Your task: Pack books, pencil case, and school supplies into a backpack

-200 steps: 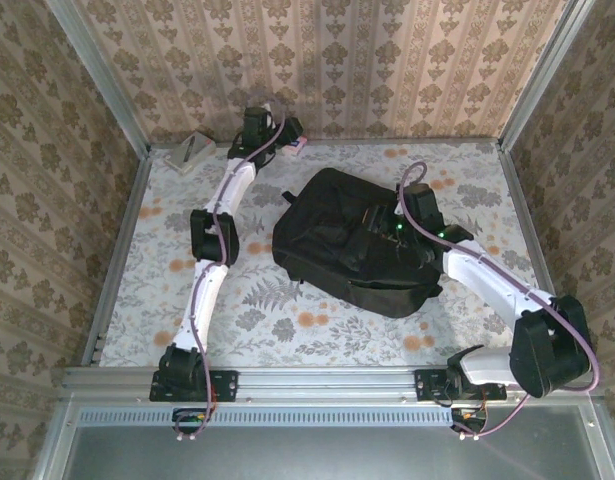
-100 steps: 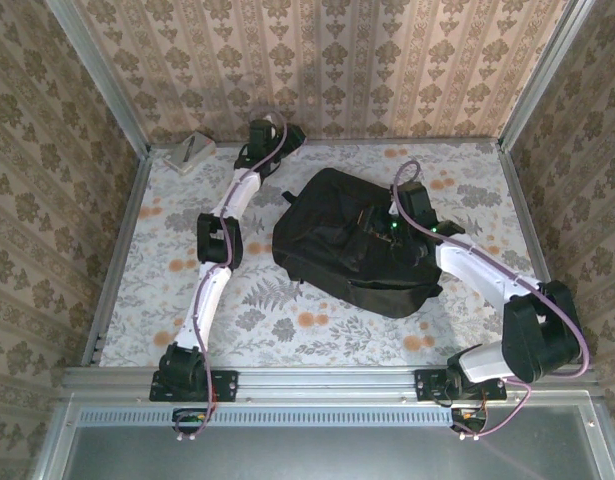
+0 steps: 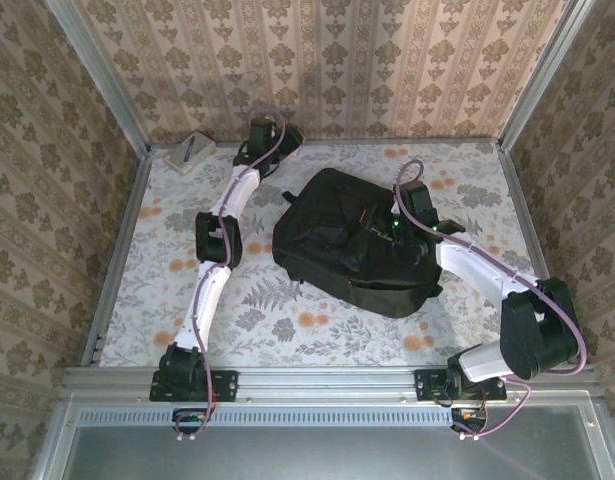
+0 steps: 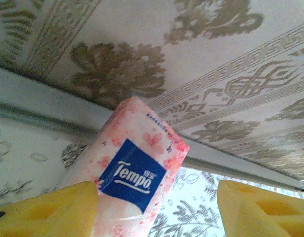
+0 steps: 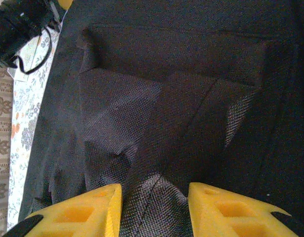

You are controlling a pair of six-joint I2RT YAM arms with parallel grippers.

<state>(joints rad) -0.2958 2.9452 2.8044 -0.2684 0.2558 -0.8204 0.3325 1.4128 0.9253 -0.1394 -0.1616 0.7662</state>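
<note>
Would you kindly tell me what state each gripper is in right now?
Left gripper: open, jaws astride the tissue packet, not clamped.
Right gripper: over a backpack fold; grip cannot be told.

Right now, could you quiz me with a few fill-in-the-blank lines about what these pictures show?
The pink packet has a blue label reading ___.
The left pincer has fingers coloured ___.
The right pincer is over a ___ backpack.
Missing words: Tempo; yellow; black.
</note>
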